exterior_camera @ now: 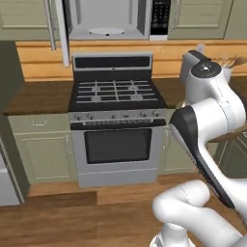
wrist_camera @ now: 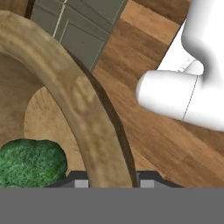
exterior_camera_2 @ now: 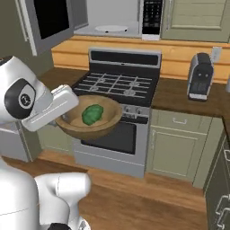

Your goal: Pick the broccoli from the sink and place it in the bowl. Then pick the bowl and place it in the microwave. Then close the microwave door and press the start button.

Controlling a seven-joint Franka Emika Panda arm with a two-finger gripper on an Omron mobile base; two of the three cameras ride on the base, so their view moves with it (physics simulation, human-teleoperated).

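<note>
Above the gas stove point(exterior_camera: 116, 91), left base view: microwave point(exterior_camera: 108, 19) with its white interior exposed, turntable plate point(exterior_camera: 107, 31) inside, black keypad point(exterior_camera: 160, 17) at its right end. Microwave door point(exterior_camera: 57, 26) swung out to the left. My arm fills the lower right corner.

Right base view: bowl point(exterior_camera_2: 90, 117), brown wood, carried in the air in front of the stove's front edge, level, my hand at its left rim. Broccoli point(exterior_camera_2: 92, 114) lies inside the bowl, near its middle. Coffee machine point(exterior_camera_2: 200, 76) stands on the counter point(exterior_camera_2: 179, 96) to the right of the stove.

Hand view: my gripper point(wrist_camera: 111, 183) has its jaws partly closed, one finger on each side of the bowl's rim, clamped on it. Broccoli sits at the bowl's floor, just beside the rim.
</note>
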